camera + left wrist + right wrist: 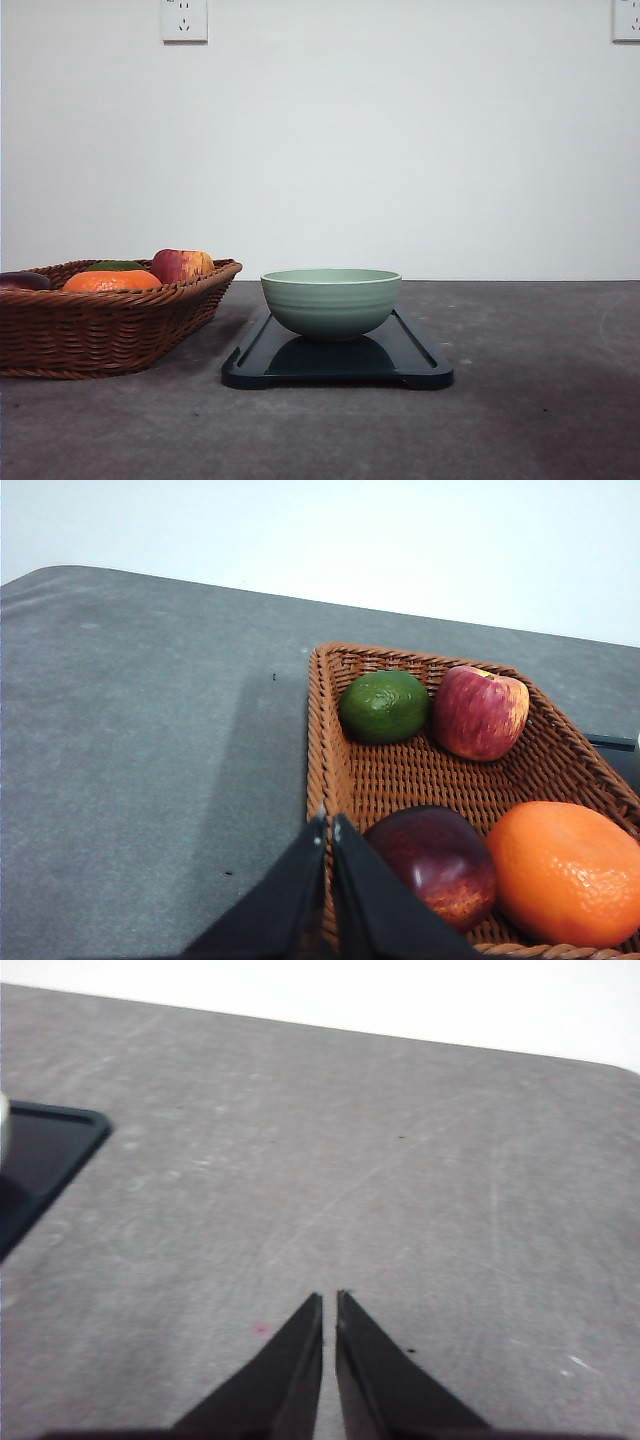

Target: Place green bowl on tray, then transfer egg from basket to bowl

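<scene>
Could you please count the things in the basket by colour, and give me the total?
Green: 1
Red-yellow: 1
Dark reddish-brown: 1
Orange: 1
Total: 4, all inside the basket.

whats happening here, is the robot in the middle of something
Nothing is being held right now. The green bowl already sits on the tray. The left claw is shut and empty at the rim of the basket, near the dark reddish egg. The right claw is shut over bare table. The egg transfer is not yet done.
</scene>
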### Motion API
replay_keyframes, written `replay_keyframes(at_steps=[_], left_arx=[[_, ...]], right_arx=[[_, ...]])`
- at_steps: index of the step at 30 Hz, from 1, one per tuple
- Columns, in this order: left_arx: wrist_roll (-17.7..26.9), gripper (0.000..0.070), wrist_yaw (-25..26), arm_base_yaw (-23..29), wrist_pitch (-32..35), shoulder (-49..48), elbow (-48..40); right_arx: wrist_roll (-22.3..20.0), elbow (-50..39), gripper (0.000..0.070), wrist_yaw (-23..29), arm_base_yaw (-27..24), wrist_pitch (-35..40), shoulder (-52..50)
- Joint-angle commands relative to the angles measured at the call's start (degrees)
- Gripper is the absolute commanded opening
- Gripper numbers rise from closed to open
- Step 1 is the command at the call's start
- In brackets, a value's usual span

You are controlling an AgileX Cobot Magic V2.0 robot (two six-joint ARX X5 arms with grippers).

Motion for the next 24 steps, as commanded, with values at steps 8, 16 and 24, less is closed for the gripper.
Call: replay_keyframes(at_steps=[8, 16, 24], left_arx=[[0.55, 0.0000, -0.11, 0.02, 0.61, -0.02, -1.09], [0.55, 0.0000, -0.09, 0.04, 0.55, -0.02, -1.05], [0.55, 0.0000, -0.09, 0.04, 0.57, -0.02, -1.05]], right_arx=[[2.27, -8.19, 0.0015, 0.00, -0.72, 7.36, -7.20], [2.60, -8.19, 0.0015, 0.02, 1.01, 7.76, -7.20], [2.64, -8.17, 0.0015, 0.02, 1.01, 8.91, -7.20]])
